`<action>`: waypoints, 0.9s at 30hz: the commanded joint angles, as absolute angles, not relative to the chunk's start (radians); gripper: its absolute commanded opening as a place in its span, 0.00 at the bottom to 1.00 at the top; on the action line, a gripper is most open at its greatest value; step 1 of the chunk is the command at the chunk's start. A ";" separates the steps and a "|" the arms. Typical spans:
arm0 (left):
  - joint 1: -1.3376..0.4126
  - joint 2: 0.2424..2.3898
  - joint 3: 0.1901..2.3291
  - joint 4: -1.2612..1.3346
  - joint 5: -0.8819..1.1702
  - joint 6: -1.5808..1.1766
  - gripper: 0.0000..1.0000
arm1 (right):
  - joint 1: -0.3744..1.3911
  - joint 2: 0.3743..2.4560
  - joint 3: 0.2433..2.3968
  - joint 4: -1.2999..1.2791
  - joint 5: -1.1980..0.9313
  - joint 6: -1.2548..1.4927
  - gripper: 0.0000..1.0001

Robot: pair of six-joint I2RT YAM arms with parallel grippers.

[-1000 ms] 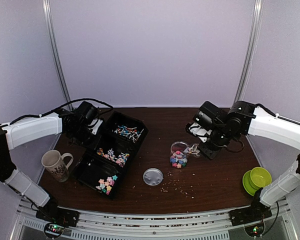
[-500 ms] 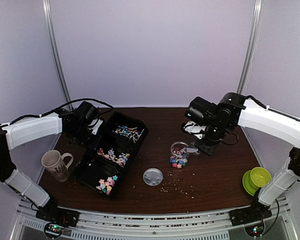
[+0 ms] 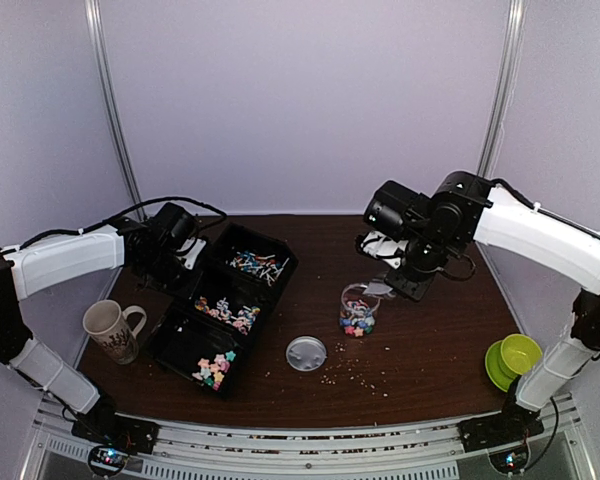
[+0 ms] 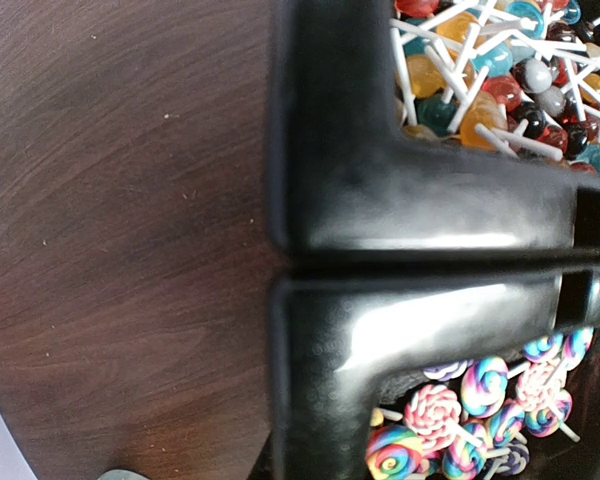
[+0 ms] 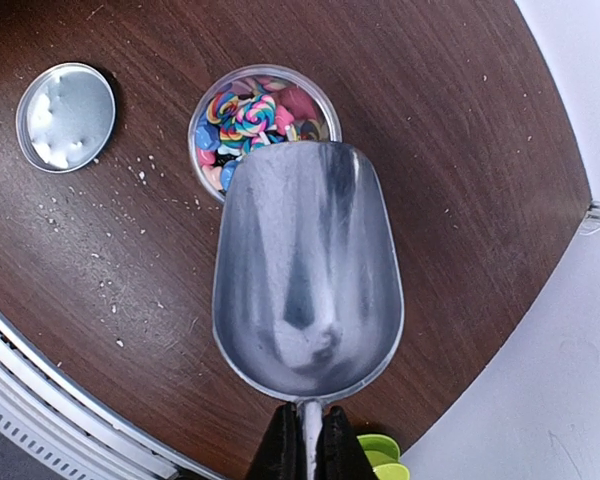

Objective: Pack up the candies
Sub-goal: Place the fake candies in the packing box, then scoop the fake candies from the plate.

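Right wrist view: the right pincer [image 5: 305, 445] is closed tight on the thin handle of a metal scoop [image 5: 305, 280]. The bowl of the scoop is bare, with no sweet in it.
Change: one second ago this pincer hung beside the jar [image 5: 327, 98], on the side away from the tray. Now it has risen and swung across, so the front lip of the scoop hangs over the jar mouth.
Candies in jar: a heap of candies [image 5: 242, 115] lies directly ahead of the right pincer, just past the tip of the scoop.
Candies in tray: more of them wait in the compartments of the black tray [image 3: 270, 318], well apart from the right pincer and just beside the left one.
Meaning: I judge that a scoopful has gone into the jar. In the top external view only its lower part looks filled, so probably another trip to the tray is needed.
Left pincer [image 3: 180, 262]: it has not moved and sits at the far outer edge of the tray with its jaws closed. Whether they pinch the tray wall, I cannot tell.
Lid [image 5: 65, 117]: it lies on the surface [image 5: 430, 150], ahead of the right pincer and off to one side, apart from the jar. The jar is therefore not yet closed.
Crumbs [image 5: 130, 200]: pale bits lie scattered between the lid and the jar.
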State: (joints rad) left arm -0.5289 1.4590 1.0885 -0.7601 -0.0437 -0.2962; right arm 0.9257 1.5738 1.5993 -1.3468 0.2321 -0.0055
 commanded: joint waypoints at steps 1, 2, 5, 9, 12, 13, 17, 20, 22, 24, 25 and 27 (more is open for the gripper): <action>-0.522 1.423 1.154 -0.660 0.015 -0.318 0.00 | 0.939 1.556 1.636 -1.317 0.286 -0.030 0.00; -0.522 1.424 1.154 -0.657 0.021 -0.316 0.00 | 0.947 1.550 1.638 -1.300 0.287 -0.037 0.00; -0.522 1.434 1.152 -0.651 0.049 -0.312 0.00 | 0.976 1.535 1.636 -1.234 0.288 -0.061 0.00; -0.522 1.453 1.156 -0.651 0.079 -0.307 0.00 | 1.014 1.540 1.662 -1.159 0.283 -0.073 0.00; -0.522 1.472 1.157 -0.652 0.100 -0.307 0.00 | 1.037 1.556 1.699 -1.118 0.261 -0.075 0.00; -0.522 1.477 1.157 -0.651 0.107 -0.307 0.00 | 1.042 1.561 1.710 -1.103 0.258 -0.074 0.00; -0.519 1.511 1.155 -0.654 0.143 -0.309 0.00 | 1.053 1.556 1.711 -1.009 0.232 -0.037 0.00; -0.482 1.564 1.143 -0.632 0.290 -0.331 0.00 | 1.055 1.519 1.659 -0.905 0.173 0.002 0.00; -0.451 1.615 1.129 -0.598 0.475 -0.361 0.00 | 1.055 1.491 1.622 -0.846 0.101 0.017 0.00; -0.431 1.658 1.106 -0.531 0.637 -0.397 0.00 | 1.057 1.473 1.603 -0.817 0.051 0.029 0.00; -0.427 1.672 1.096 -0.506 0.685 -0.411 0.00 | 1.061 1.467 1.596 -0.809 0.044 0.030 0.00; -0.425 1.677 1.071 -0.454 0.761 -0.446 0.00 | 1.067 1.464 1.596 -0.816 0.045 0.027 0.00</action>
